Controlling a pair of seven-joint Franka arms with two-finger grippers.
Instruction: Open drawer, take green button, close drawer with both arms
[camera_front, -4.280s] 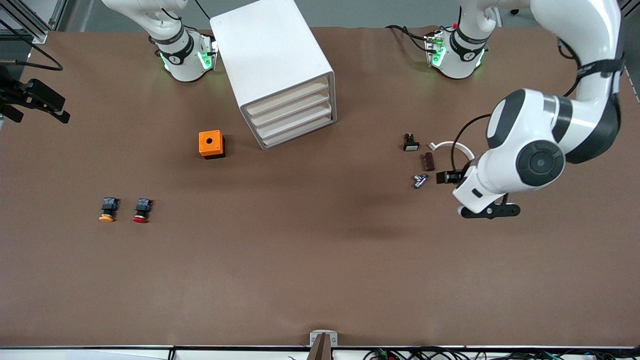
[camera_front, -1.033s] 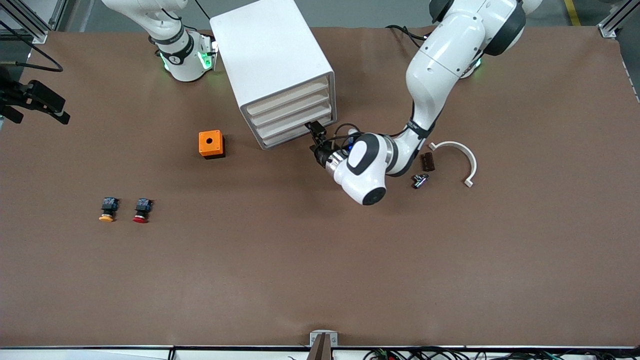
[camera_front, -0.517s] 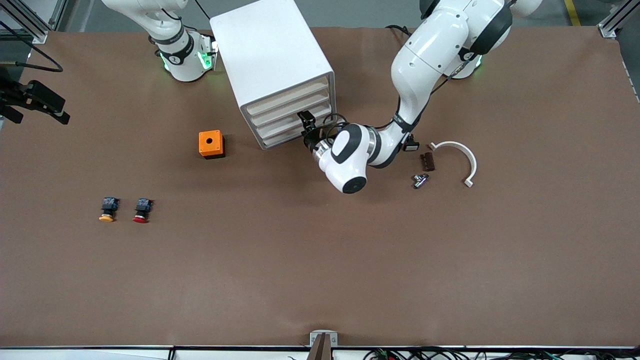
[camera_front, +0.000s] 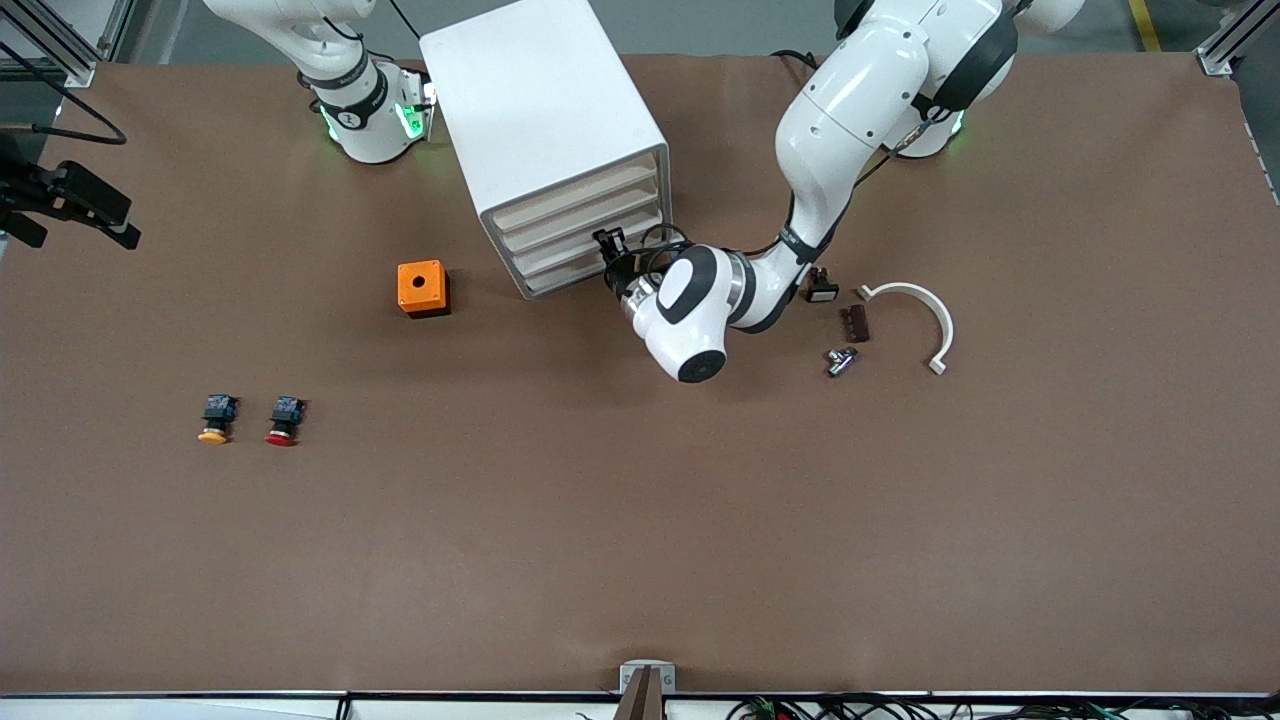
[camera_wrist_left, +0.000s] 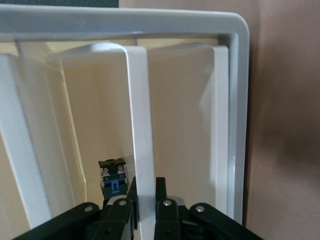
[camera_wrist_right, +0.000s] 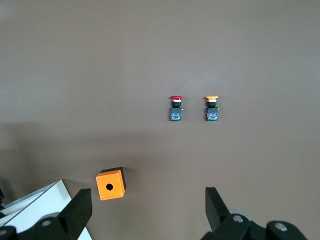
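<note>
Drawer (camera_front: 585, 262) front pinched at its lip by left gripper (camera_front: 607, 243), pull-out direction toward front camera; right gripper (camera_wrist_right: 150, 210) waiting wide above desk (camera_front: 640, 520).

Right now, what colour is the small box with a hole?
Orange box, with a dark base; the front view shows it best.

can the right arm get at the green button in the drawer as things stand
Probably not yet. The button sits inside the cabinet, and the drawer is not pulled out. The left gripper is shut on the drawer front. The right gripper hangs open over the table near the orange box.
</note>
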